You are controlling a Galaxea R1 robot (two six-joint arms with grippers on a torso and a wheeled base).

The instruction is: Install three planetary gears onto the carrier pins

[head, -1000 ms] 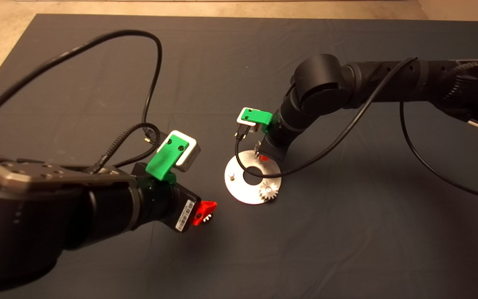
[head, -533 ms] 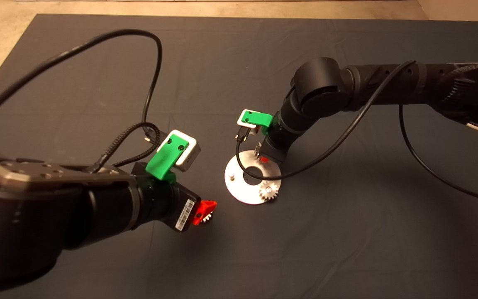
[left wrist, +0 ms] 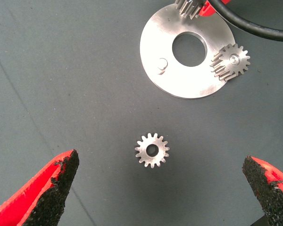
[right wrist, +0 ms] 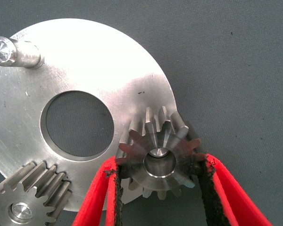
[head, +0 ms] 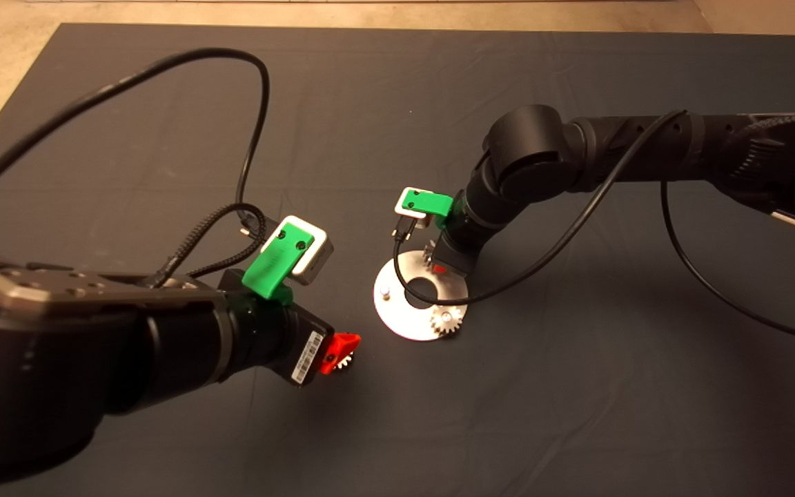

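The right gripper (right wrist: 158, 188) has its fingers closed on a gear (right wrist: 158, 157) whose hole sits directly over a pin (right wrist: 159, 152), while the wide-open left gripper (left wrist: 162, 188) hovers high above the last gear (left wrist: 152, 150) on the table.

R tool (head: 437, 264) w/ gear (right wrist: 159, 161) dropped lower onto disc (head: 397, 321)

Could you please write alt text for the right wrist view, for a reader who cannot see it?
The right gripper holds a planetary gear between its red fingers, over a pin at the edge of the silver disc. A second gear sits on another pin, and the third pin stands bare.
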